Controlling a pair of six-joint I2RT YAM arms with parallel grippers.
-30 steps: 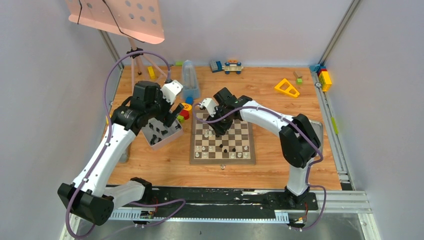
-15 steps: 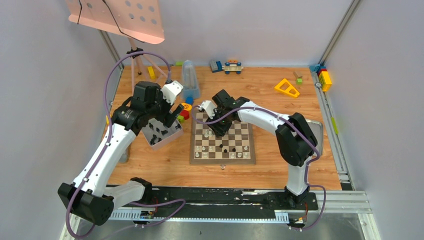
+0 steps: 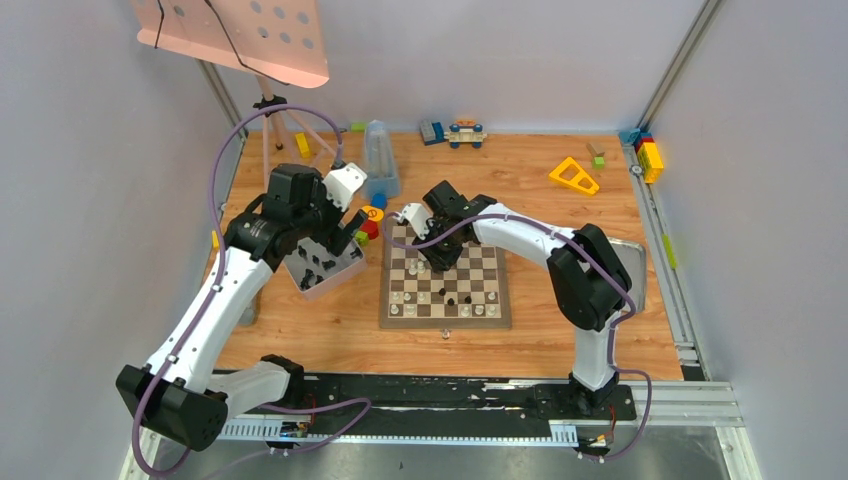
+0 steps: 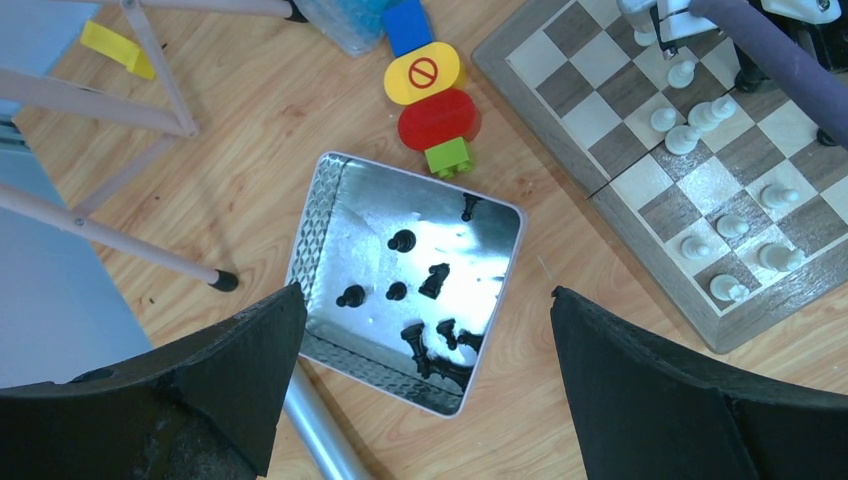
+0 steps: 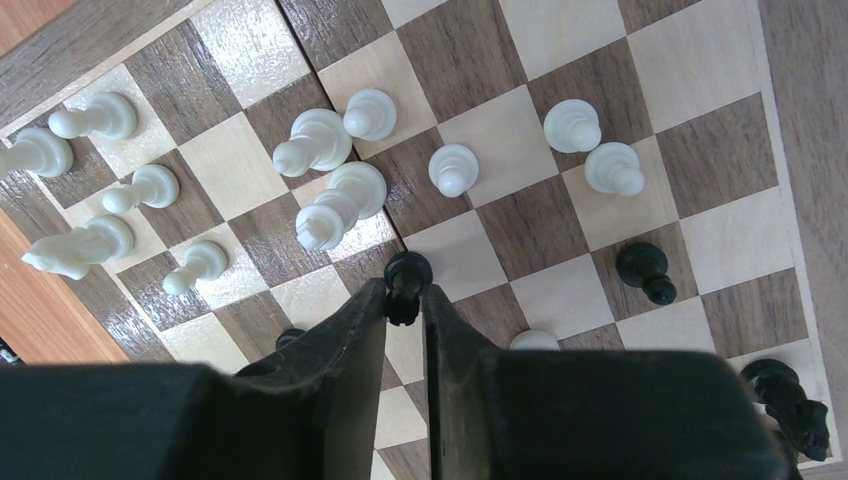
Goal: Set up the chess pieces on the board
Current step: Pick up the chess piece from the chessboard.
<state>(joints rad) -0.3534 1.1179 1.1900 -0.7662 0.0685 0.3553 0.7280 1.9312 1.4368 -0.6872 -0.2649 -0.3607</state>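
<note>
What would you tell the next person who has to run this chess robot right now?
Left jaws: wide open, hovering above the metal tray.
Right jaws: closed on a black pawn over the board.
Done: many white pieces and a few black ones are on the board, not in neat rows.
To do: several black pieces in the tray need moving over, then everything lined up.

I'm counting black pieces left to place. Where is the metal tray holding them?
In the top view, the metal tray sits just left of the chessboard, beneath the open left gripper, near the red and yellow toy blocks.
</note>
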